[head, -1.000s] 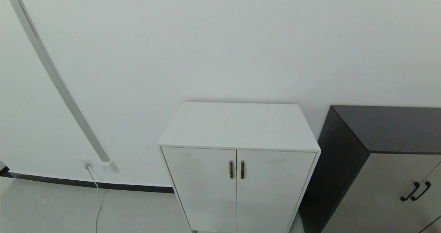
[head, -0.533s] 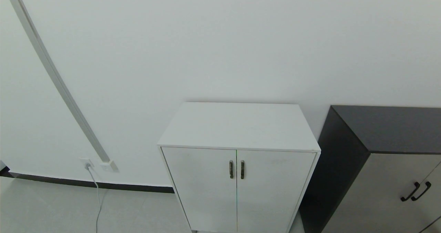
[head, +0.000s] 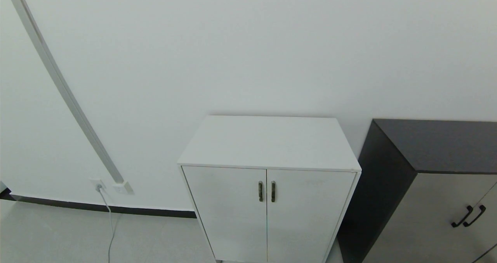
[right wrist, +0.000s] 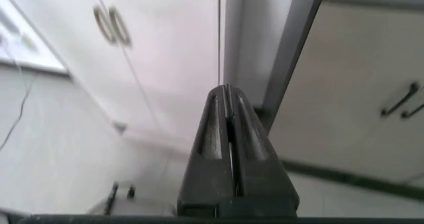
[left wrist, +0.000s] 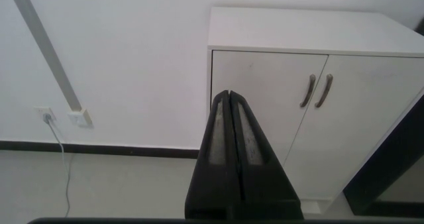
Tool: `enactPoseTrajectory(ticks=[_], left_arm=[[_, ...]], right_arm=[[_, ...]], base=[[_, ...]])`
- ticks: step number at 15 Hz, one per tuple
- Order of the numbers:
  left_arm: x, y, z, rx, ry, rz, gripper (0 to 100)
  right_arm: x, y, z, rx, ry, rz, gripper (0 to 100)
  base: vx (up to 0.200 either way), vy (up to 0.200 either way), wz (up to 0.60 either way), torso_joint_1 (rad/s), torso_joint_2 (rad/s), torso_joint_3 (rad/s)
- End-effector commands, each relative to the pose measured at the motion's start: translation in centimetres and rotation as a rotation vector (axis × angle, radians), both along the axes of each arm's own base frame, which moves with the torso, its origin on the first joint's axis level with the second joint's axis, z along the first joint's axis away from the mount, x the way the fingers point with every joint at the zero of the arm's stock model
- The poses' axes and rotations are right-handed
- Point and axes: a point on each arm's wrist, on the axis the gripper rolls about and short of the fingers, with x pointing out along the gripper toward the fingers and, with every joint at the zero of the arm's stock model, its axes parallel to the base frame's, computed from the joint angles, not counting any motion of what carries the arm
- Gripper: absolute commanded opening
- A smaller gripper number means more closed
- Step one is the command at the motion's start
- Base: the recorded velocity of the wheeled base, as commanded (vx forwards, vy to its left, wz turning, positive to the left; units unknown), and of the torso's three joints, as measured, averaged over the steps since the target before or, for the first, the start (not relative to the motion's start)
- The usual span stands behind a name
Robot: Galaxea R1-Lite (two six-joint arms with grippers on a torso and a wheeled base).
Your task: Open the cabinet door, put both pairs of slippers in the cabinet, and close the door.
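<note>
The white cabinet is seen standing upright on the floor, its back set against the wall and its front turned toward the robot. Its two doors are shut flush: the left door and the right door are met along a vertical seam at the middle. Two slim bar handles are mounted just beside that seam, one on each door, close together in the upper part of the doors. Their long axes are aligned vertically, parallel to the seam.

A dark cabinet is placed just beside the white one, on the robot's right, with its own black handles set at a slant in the head view. A wall socket is fixed low on the wall to the left, and a cable is hung from it down to the floor.

The left hand is held in front of the white cabinet, apart from it, its fingers pressed together with nothing between them. The right hand is likewise closed on nothing and is pointed toward the gap between the two cabinets.
</note>
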Motion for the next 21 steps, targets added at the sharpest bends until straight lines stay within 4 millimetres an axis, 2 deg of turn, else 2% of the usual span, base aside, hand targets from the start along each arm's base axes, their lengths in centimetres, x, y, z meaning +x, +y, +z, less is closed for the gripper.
enactPoseTrajectory(ticks=[1,8,12,21], left_arm=[[0.00,0.00,0.00,0.001,0.000,0.002,0],[0.01,0.00,0.01,0.002,0.001,-0.002,0],[0.00,0.00,0.00,0.004,0.000,0.002,0],[0.00,0.00,0.00,0.007,0.000,-0.002,0]], right_arm=[[-0.80,-0.14,-0.10,0.011,-0.102,-0.021,0],[-0.93,-0.13,-0.34,-0.012,-0.091,-0.174,0],[-1.61,-0.10,-0.47,-0.004,-0.180,-0.194,0],[-1.57,-0.08,-0.53,0.024,-0.175,-0.189,0]], base=[[0.000,0.000,0.00,0.000,0.00,0.000],[0.000,0.000,0.00,0.000,0.00,0.000],[0.000,0.000,0.00,0.000,0.00,0.000],[0.000,0.000,0.00,0.000,0.00,0.000]])
